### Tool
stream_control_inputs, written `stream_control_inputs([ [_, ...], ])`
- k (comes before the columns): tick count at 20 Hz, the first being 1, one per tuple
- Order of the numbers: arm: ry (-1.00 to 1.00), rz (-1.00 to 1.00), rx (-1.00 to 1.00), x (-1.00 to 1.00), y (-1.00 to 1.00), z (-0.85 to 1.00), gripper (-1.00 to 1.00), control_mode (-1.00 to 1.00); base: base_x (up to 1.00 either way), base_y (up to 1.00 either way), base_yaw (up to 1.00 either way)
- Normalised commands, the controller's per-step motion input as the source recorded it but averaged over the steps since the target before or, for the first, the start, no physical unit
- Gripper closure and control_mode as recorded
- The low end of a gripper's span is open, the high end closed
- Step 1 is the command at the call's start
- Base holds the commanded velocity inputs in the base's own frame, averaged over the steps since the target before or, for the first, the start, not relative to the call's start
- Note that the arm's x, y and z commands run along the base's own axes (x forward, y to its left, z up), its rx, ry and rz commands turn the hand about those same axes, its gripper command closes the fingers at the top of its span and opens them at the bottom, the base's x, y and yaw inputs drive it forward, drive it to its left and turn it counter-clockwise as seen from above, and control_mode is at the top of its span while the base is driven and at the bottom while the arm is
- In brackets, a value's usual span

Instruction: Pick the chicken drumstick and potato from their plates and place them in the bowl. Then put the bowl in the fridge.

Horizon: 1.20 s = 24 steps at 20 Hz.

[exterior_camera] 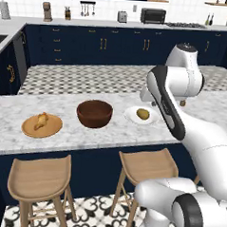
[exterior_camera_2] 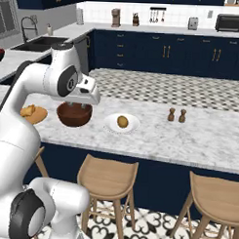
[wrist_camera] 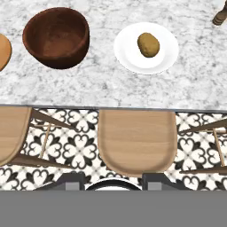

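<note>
The chicken drumstick (exterior_camera: 40, 121) lies on a tan wooden plate (exterior_camera: 51, 129) at the left of the marble counter. The dark wooden bowl (exterior_camera: 94, 113) stands empty in the middle. To its right the potato (exterior_camera: 143, 114) rests on a white plate (exterior_camera: 131, 115). In the hand view the bowl (wrist_camera: 56, 37) and the potato (wrist_camera: 148, 45) lie well ahead. My gripper (exterior_camera_2: 77, 107) hangs high above the counter's front edge, between bowl and white plate. Its fingers (wrist_camera: 73, 181) stand apart, open, with nothing between them. The fridge is out of view.
Three wooden stools (exterior_camera: 40, 177) (exterior_camera: 148, 165) stand under the counter's front edge. Two small brown shakers (exterior_camera_2: 176, 115) stand on the counter right of the white plate. Navy cabinets and a toaster oven (exterior_camera: 153, 15) line the far wall, and a sink is in the left side counter.
</note>
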Motion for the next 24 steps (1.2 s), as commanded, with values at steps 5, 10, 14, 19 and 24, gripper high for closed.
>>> stream_control_inputs([
  [5, 0.0, 0.0, 0.0, -0.01, 0.0, 0.0, -1.0, 1.0, -0.05, 0.16, 0.0],
  [10, 0.0, 0.0, 0.0, 0.0, 0.0, 0.0, -1.0, 1.0, 0.0, 0.52, -0.02],
  [14, 0.0, 0.0, 0.0, 0.0, 0.0, 0.0, -1.0, 1.0, 0.0, 0.39, -0.05],
  [19, 0.0, 0.0, 0.0, 0.0, 0.0, 0.0, -1.0, 1.0, 0.05, 0.5, -0.08],
  [24, 0.0, 0.0, 0.0, 0.0, 0.0, 0.0, -1.0, 1.0, 0.13, 0.55, -0.09],
])
